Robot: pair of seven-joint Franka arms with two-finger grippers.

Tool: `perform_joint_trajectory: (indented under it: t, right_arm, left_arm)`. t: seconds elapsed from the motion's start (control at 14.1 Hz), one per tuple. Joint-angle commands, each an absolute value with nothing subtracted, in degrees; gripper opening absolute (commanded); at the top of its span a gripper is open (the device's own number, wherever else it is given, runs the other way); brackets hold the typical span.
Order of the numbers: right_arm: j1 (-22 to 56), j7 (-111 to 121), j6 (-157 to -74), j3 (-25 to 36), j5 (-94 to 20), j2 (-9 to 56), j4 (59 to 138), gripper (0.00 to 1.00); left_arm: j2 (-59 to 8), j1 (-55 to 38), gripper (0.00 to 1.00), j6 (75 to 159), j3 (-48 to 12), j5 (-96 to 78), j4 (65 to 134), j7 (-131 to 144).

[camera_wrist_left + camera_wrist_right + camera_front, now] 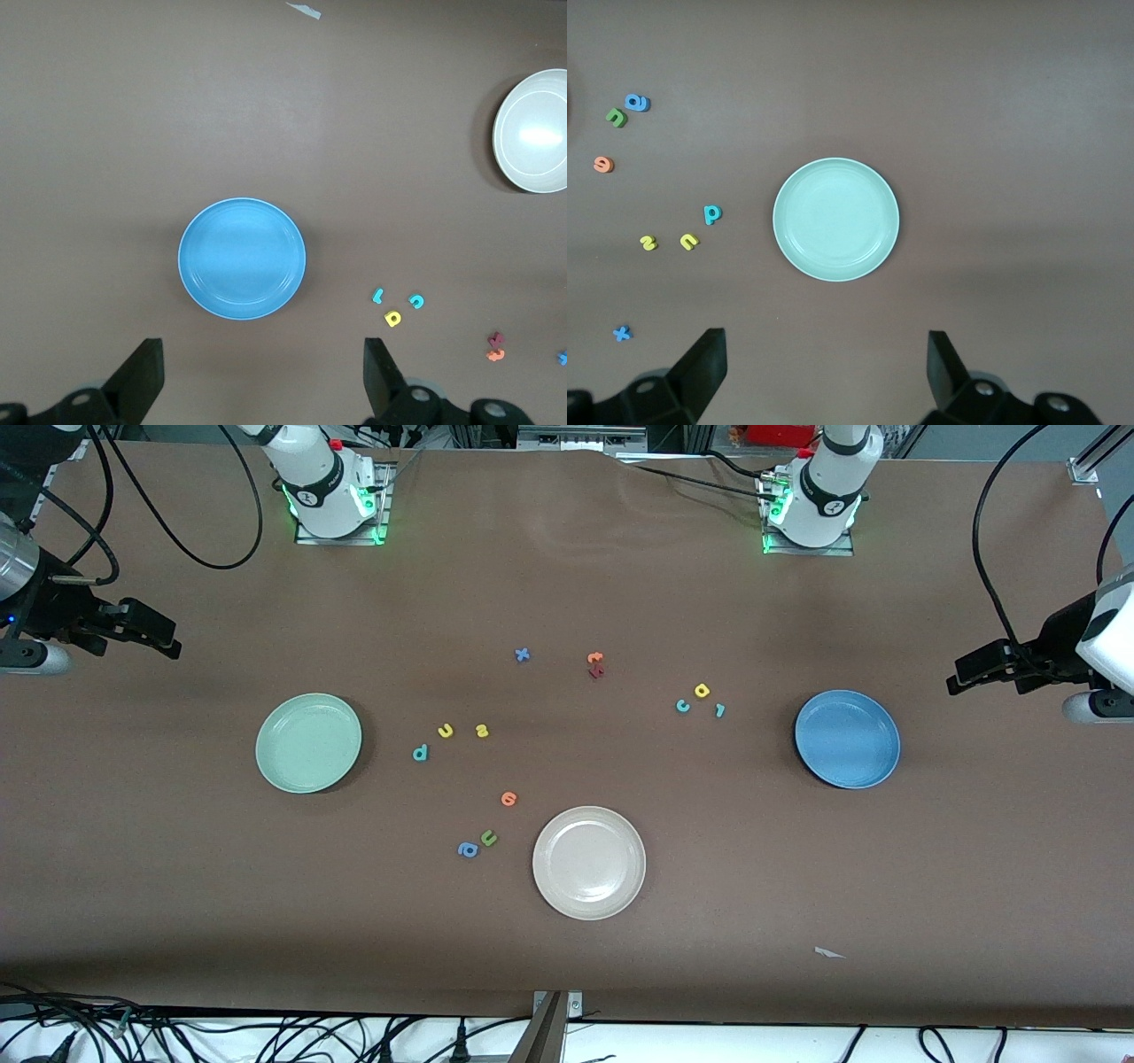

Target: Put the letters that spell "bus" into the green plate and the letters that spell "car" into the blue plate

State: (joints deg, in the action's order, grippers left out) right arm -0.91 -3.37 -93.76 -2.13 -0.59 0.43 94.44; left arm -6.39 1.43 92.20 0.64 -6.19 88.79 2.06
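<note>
Nearest the front camera sits the cream-white plate [589, 862], bare, around the middle of the table. Just beside it, toward the right arm's end, a blue "a" [468, 849] and a green "u" [488, 837] lie close together, with an orange letter [508, 798] a touch farther from the camera.

Next row back: the green plate [308, 742] rests toward the right arm's end, nothing in it. Between it and the table's middle lie the "bus" letters, all on the bare tabletop: the teal "b" [421, 753] closest to the plate, then the yellow "u" [446, 731], then the yellow "s" [482, 731], each apart from the others.

Toward the left arm's end, the blue plate [847, 739] is just as bare. The "car" letters cluster near it on the tabletop, toward the middle: the teal "c" [683, 706], the yellow "a" [702, 690] slightly farther from the camera, and the thin teal "r" [720, 709] nearest the plate. None touches the plate.

Farther still, around the middle, a blue "x" [523, 654] lies alone, and an orange letter [595, 658] sits touching a dark red one [596, 672].

Now the arms. The right gripper [168, 638] hangs over the table edge at its own end, fingers spread wide, holding nothing; its wrist view looks straight down on the green plate. The left gripper [961, 676] hangs at the other end, fingers wide apart too, empty, with the blue plate under its camera. Both arms wait.
</note>
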Motion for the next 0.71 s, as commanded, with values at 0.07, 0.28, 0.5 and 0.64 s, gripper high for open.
perform_joint_trajectory:
  t: [0.07, 0.28, 0.5, 0.64]
  right_arm:
    - [-1.14, -2.99, -93.96, -2.55, -0.62, -0.53, 95.19, 1.0]
    - [-1.14, -2.99, -93.96, -2.64, -0.7, -0.53, 95.19, 1.0]
    - [-1.14, -2.99, -93.87, -2.64, -0.7, -0.53, 95.19, 1.0]
    - [-1.14, -2.99, -93.87, -2.55, -0.62, -0.53, 95.19, 1.0]
  left_arm:
    - [-6.5, 1.58, 0.99, 91.41, 0.35, -4.83, 88.15, 2.11]
    - [-6.85, 1.58, 0.99, 91.41, 0.35, -4.83, 88.16, 2.11]
    - [-6.86, 1.58, 0.99, 91.41, 0.35, -4.83, 88.24, 2.11]
    - [-6.94, 1.5, 0.99, 91.41, 0.35, -4.83, 88.24, 2.2]
